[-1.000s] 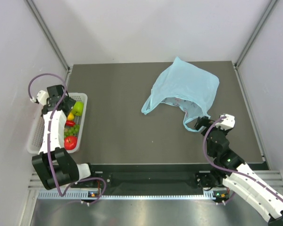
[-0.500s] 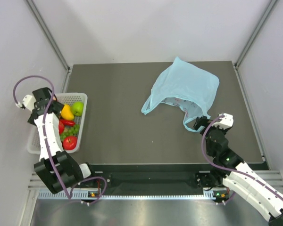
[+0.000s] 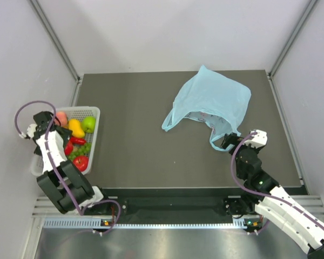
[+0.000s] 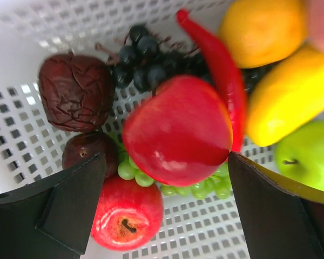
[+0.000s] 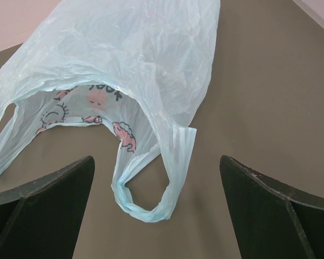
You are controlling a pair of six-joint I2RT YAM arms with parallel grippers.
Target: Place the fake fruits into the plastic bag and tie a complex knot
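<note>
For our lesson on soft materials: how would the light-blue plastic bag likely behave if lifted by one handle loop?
The plastic bag looks thin and crinkled, so it would probably flop and fold. It lies slack and seems empty, so likely very light. Its limp handle loop may slip out.

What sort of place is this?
Probably a robot lab test cell: left arm and right arm bolted by a dark table, plain walls around it, fruits in a basket.
</note>
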